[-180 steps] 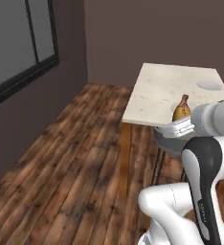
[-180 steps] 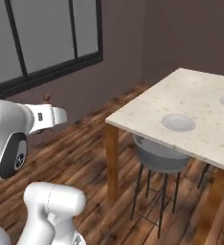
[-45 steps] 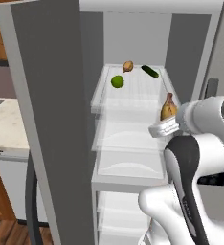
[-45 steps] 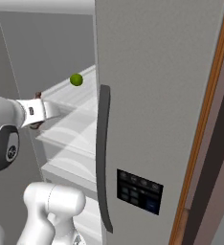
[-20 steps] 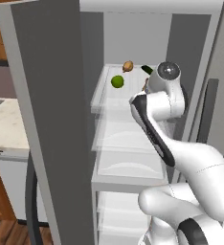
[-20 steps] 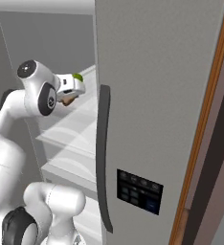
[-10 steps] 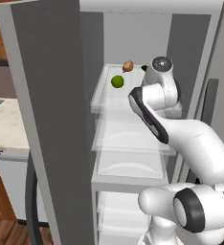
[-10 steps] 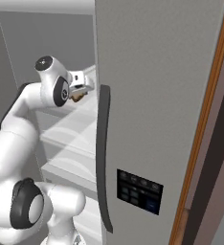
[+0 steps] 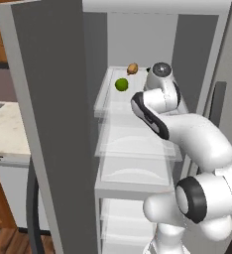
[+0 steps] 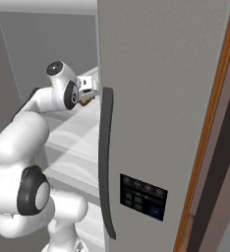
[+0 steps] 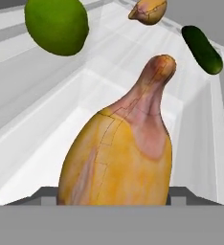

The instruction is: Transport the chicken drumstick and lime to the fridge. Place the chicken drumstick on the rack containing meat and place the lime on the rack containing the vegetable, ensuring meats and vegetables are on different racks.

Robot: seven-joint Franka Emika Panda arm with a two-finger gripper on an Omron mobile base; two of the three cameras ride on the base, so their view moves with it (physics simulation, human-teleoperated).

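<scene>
Chicken drumstick (image 11: 121, 158) fills the hand view, pinched in the gripper (image 10: 90, 94), its fingertips hidden behind it.

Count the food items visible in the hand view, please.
4: the chicken drumstick fills the centre, the lime is at upper left, a small brown piece at the top, a dark green vegetable at upper right. Others may be hidden.

We can read no text, label, brand or number anywhere. The dark dispenser panel (image 10: 142, 195) at about five o'clock on the fridge (image 10: 156, 98) door in the right base view carries small lit squares, but they are too small for us to make out.
</scene>
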